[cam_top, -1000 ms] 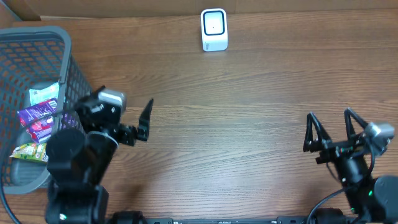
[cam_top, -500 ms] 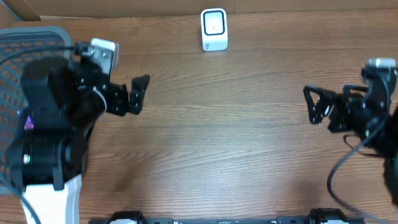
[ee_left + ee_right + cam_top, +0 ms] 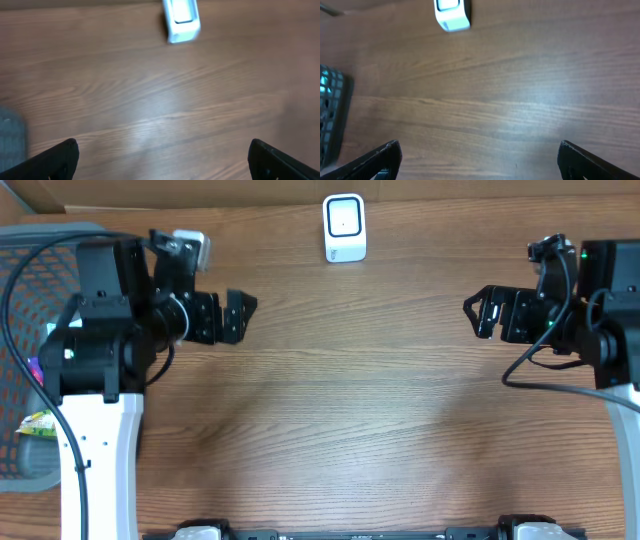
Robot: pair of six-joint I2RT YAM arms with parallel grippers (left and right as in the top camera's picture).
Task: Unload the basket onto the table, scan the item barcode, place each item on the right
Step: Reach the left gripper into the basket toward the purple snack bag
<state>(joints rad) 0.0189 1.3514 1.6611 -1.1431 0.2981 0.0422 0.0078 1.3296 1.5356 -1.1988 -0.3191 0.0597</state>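
While the overhead view looks down, the left hand point(image 3: 236, 317) hangs over the bench point(image 3: 340, 410) at 10 o'clock, its fingers spread apart and empty. The right hand point(image 3: 482, 313) mirrors it at 2 o'clock, likewise spread with nothing between. The white scanner point(image 3: 344, 227) stands at 12 o'clock. At 9 o'clock the grey basket point(image 3: 25, 465) holds packets point(image 3: 36, 424), partly hidden by the left arm.

From the left wrist, two dark fingertips point(image 3: 57, 157) frame bare wood, with the scanner point(image 3: 182, 21) at 12 o'clock.

From the right wrist, the scanner point(image 3: 452, 14) sits at 11 o'clock and the basket point(image 3: 331, 117) mesh at 9 o'clock.
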